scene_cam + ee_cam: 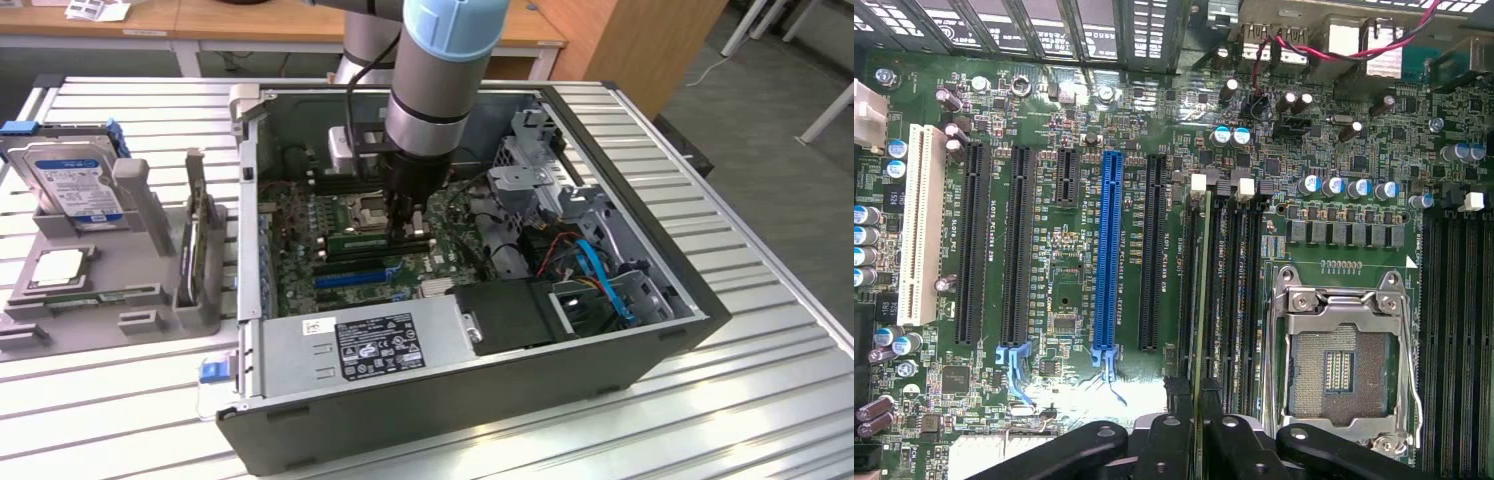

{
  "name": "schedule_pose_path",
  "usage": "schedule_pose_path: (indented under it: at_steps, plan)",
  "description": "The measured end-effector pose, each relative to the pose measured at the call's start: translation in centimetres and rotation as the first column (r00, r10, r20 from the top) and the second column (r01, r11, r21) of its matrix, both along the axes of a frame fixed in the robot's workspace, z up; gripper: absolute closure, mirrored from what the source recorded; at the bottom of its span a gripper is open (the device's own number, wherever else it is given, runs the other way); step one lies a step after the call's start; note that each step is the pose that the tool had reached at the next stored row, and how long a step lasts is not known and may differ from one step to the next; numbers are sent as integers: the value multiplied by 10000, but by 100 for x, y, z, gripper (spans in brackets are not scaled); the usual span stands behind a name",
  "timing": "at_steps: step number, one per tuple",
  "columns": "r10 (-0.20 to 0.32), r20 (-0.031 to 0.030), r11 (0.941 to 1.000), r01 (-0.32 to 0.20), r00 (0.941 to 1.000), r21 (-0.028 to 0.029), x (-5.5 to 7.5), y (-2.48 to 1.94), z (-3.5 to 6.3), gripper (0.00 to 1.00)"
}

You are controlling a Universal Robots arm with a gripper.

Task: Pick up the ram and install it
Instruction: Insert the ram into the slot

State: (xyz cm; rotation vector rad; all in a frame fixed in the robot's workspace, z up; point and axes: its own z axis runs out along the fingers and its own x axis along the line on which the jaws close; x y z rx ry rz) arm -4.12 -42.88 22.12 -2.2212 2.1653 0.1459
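Wrist view: black gripper (1201, 432) fingers pinch the thin green ram stick (1203, 300) edge-on, lined up along black memory slots (1239, 290) beside the silver CPU socket (1341, 365) (white board lettering (1131, 255) unreadable).

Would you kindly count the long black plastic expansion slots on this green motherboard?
3 black slots: two side by side beside the long white plastic slot, one beyond the long blue plastic slot; others possibly hidden.
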Motion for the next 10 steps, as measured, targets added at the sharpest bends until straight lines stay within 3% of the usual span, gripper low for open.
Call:
schedule_pose_path:
  at_steps: [10]
  plan:
    - [56, 0, 10000, -56, 10000, -1, 0, 0, 0, 86]
